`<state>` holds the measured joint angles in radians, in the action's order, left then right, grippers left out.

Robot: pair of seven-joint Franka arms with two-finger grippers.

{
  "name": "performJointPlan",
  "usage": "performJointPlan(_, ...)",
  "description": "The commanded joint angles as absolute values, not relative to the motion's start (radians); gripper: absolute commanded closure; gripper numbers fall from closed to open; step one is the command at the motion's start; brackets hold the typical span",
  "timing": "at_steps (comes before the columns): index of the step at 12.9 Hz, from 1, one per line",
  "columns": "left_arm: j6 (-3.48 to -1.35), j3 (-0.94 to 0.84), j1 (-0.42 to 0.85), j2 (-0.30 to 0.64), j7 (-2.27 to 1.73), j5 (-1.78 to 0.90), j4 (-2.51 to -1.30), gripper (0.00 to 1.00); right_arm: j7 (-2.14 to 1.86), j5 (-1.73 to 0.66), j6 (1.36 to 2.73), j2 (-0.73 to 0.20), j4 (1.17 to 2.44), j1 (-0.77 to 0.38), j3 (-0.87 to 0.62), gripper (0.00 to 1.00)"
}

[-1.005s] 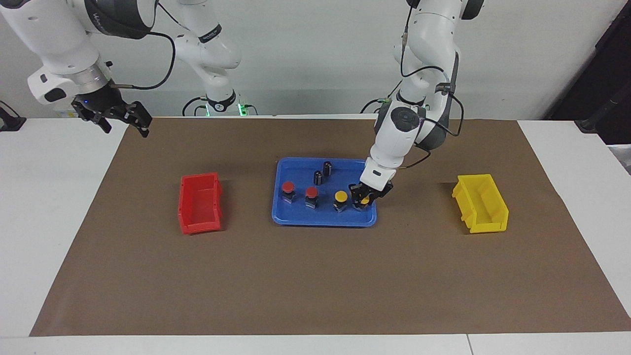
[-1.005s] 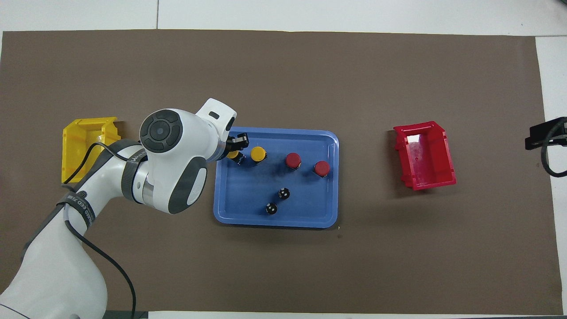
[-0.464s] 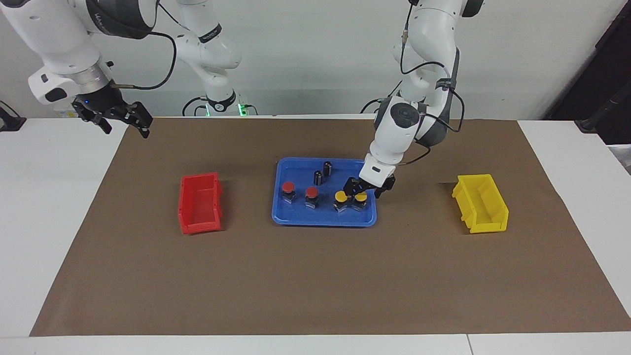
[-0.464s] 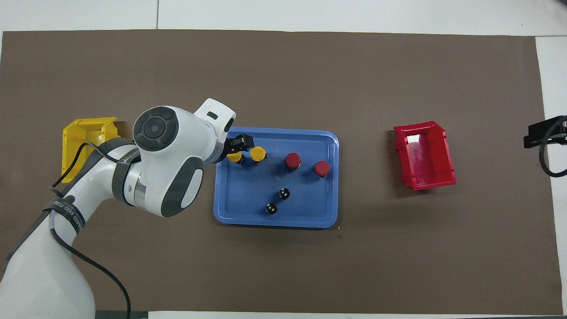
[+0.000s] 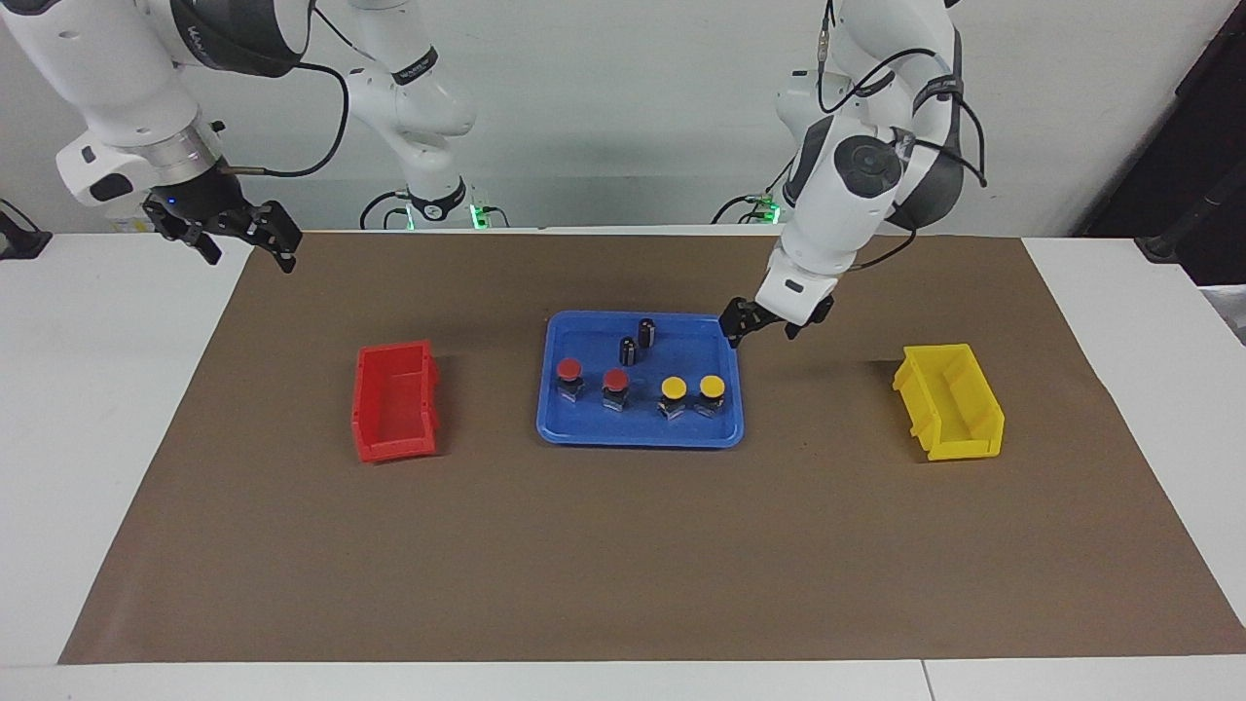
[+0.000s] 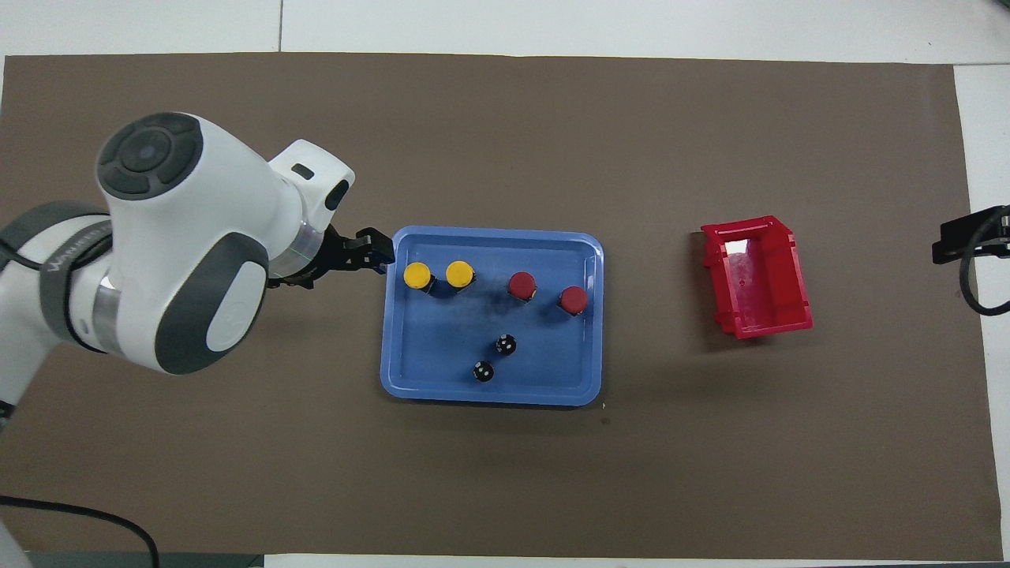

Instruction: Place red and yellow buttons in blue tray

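Left gripper [image 5: 774, 326] empty above the blue tray's corner; all four buttons sit in the tray.

The left gripper hangs over the corner of the blue tray [image 5: 584, 433] farthest from the robots at the left arm's end, fingers parted wide and holding nothing. The nearest yellow button [image 5: 712, 393] stands upright in the tray, just nearer the right arm's end than the gripper. In one row with it stand the second yellow button [image 5: 672, 395] and two red buttons [image 5: 615, 387], [image 5: 569, 377], running along the tray's long axis toward the right arm's end. The right gripper [image 5: 243, 234] waits, open and empty, over the middle of the bench edge at the right arm's end. By these views, placing looks finished.
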<state>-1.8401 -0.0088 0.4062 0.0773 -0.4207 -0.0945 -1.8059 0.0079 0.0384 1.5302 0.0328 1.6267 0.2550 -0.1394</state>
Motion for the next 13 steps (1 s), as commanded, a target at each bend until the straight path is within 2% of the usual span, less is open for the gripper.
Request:
performJointPlan(1, -1.737, -0.011, 0.289, 0.049, -0.234, -0.068, -1.749, 0.0, -0.015, 0.0, 1.552, 0.052, 1.652, 0.264, -0.146, 0.0)
performJointPlan(4, -1.609, -0.012, 0.143, 0.052, -0.036, -0.067, -1.643, 0.0, -0.025, 0.0, 1.551, 0.054, 1.652, 0.262, -0.146, 0.0)
performJointPlan(8, -1.549, -0.011, 0.026, 0.049, 0.108, -0.066, -1.574, 0.0, -0.023, 0.0, 1.551, 0.054, 1.652, 0.262, -0.15, 0.0)
performJointPlan(13, -1.554, -0.015, 0.026, 0.031, 0.132, 0.014, -1.575, 0.0, -0.021, 0.0, 1.551, 0.054, 1.652, 0.261, -0.15, 0.0)
